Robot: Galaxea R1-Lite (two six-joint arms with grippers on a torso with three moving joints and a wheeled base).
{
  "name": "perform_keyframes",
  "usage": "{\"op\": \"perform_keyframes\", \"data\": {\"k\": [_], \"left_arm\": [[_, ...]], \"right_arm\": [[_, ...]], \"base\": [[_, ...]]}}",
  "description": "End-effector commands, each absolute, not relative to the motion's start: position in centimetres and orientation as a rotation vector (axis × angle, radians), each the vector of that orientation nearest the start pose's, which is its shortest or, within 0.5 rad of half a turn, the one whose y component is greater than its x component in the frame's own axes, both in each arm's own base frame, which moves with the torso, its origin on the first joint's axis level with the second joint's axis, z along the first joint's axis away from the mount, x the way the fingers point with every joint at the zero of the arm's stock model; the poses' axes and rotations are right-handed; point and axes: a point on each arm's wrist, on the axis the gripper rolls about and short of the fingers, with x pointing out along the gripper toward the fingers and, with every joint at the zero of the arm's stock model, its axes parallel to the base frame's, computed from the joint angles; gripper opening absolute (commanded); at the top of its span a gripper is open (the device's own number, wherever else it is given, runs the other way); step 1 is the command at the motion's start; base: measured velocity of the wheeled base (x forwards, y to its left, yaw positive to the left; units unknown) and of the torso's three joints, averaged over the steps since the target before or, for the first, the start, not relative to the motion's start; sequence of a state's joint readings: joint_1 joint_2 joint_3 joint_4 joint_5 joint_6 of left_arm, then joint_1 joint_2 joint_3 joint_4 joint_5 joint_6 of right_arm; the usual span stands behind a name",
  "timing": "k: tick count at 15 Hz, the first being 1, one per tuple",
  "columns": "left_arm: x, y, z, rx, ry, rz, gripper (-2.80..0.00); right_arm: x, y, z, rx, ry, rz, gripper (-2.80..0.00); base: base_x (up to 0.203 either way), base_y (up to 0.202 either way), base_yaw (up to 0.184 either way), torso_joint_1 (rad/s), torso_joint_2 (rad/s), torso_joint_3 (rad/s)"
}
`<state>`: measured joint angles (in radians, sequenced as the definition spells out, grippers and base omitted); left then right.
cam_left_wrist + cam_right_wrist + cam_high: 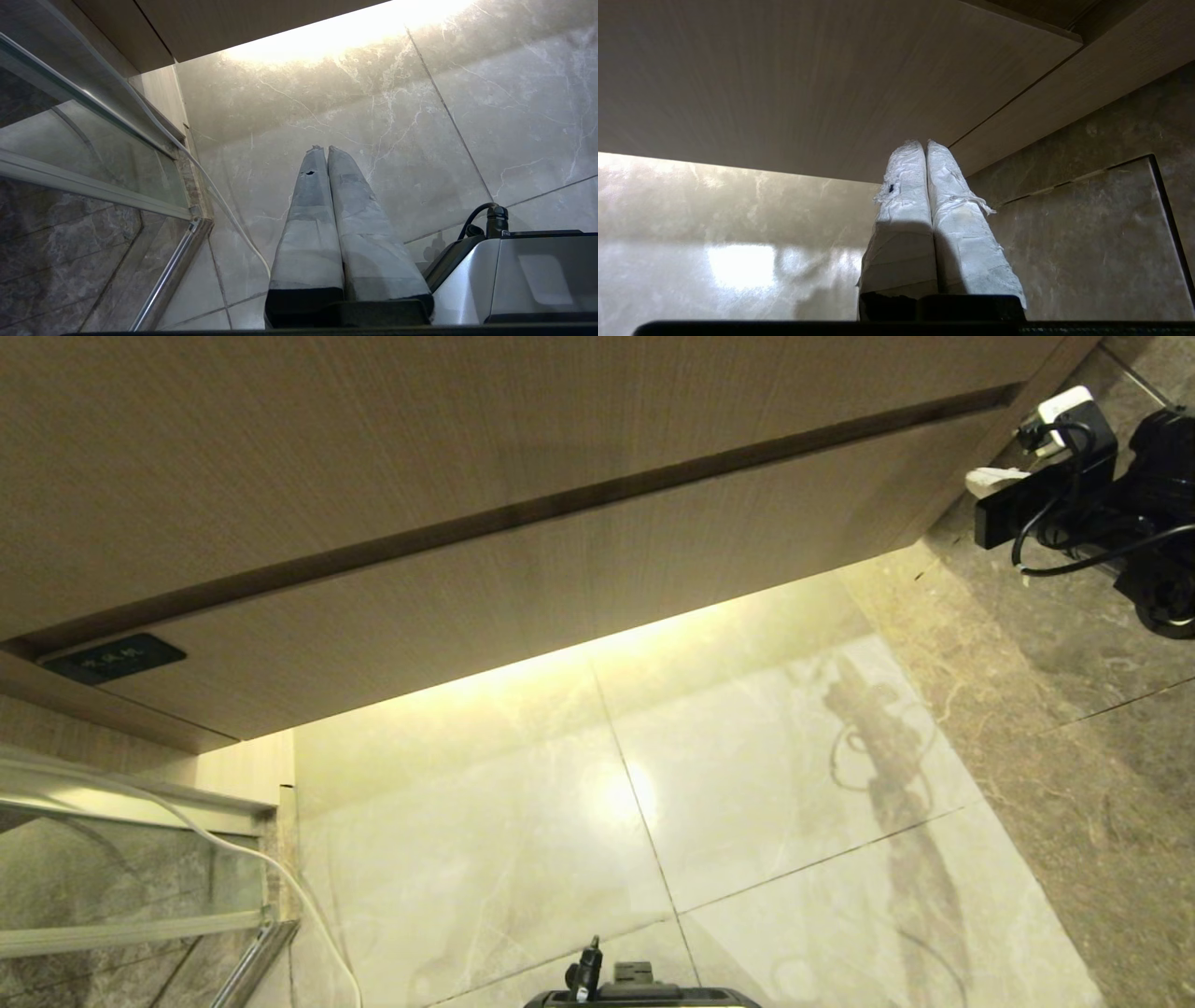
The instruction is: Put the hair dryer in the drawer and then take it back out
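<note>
The drawer [523,607] is sitting closed, its tan wood-grain front flush under the panel above, with the small dark label plate [114,658] at its left end. The hair dryer is not showing anywhere in view. The right gripper [924,144] is hanging in front of the drawer's right end, its padded fingers [903,196] pressed together on nothing. The left gripper [322,150] is pointing down at the pale marble floor [747,821], fingers likewise pressed together and empty, beside a glass partition [93,154] with a white cord [219,200] trailing along it.
</note>
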<state>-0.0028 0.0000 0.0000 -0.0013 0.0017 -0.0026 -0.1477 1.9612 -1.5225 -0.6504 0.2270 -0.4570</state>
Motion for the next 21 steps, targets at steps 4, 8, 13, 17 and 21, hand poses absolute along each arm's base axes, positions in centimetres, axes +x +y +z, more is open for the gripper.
{"op": "perform_keyframes", "data": {"k": [4, 8, 13, 17, 21], "left_arm": [[-2.3, 0.0, 7.6, -0.003, -0.001, -0.002, -2.80], [-2.3, 0.0, 7.5, -0.003, 0.000, -0.002, -2.80], [-2.3, 0.0, 7.5, -0.002, 0.000, -0.002, -2.80], [-2.3, 0.0, 7.5, -0.003, 0.000, -0.002, -2.80], [-2.3, 0.0, 7.5, -0.002, 0.000, -0.002, -2.80]], "right_arm": [[41.4, -5.6, 28.6, -0.498, -0.226, 0.031, -2.80], [41.0, -5.6, 28.6, -0.494, -0.211, 0.033, -2.80], [34.3, -4.3, 29.8, -0.443, 0.053, 0.109, -2.80], [27.1, -2.0, 29.9, -0.386, 0.143, 0.166, -2.80], [19.9, -0.8, 28.7, -0.370, 0.178, 0.198, -2.80]], "base": [[0.000, 0.000, 0.000, 0.000, 0.00, 0.000], [0.000, 0.000, 0.000, 0.000, 0.00, 0.000], [0.000, 0.000, 0.000, 0.000, 0.00, 0.000], [0.000, 0.000, 0.000, 0.000, 0.00, 0.000], [0.000, 0.000, 0.000, 0.000, 0.00, 0.000]]}}
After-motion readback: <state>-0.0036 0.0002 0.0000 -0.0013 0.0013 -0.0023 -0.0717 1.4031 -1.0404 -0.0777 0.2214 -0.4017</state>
